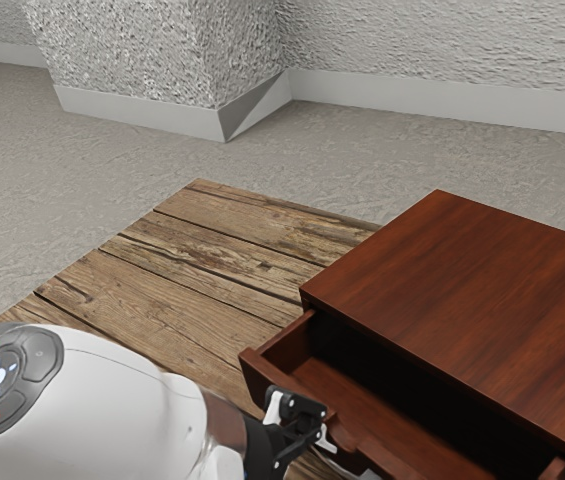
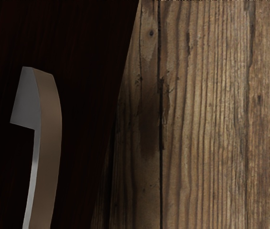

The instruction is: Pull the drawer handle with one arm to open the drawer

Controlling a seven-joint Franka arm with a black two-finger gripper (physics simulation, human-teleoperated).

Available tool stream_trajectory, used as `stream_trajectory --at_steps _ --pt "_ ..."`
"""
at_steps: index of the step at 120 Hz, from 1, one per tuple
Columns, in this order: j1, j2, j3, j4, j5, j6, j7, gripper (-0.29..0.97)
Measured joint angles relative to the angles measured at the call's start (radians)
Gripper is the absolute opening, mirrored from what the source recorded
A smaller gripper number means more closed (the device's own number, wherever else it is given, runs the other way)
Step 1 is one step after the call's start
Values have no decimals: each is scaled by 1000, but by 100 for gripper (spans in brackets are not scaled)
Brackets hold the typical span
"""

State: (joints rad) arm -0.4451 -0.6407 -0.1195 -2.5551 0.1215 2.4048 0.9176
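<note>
A dark red wooden cabinet [image 1: 472, 290] stands on the plank table at the exterior view's right. Its top drawer [image 1: 362, 400] is pulled partly out, with the dark inside showing behind the drawer front. My black gripper [image 1: 307, 425] is right against the outside of the drawer front, near the view's lower edge. In the wrist view the curved grey-brown handle [image 2: 44, 143] stands out from the dark drawer front [image 2: 87, 95], close beside my hand.
The weathered plank table [image 1: 202, 270] stretches away from the cabinet toward the exterior view's left. My white arm [image 1: 72, 410] is at the lower left corner. Grey carpet and a rough white pillar [image 1: 162, 50] lie beyond the table.
</note>
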Motion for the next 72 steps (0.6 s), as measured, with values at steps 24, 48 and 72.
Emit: stream_trajectory --at_steps 24,48,72 --pt "1 -5 -31 0 -10 3 -7 63" --pt "6 -20 -58 0 -29 5 -13 66" --pt "14 -44 -62 -23 -32 2 -20 66"
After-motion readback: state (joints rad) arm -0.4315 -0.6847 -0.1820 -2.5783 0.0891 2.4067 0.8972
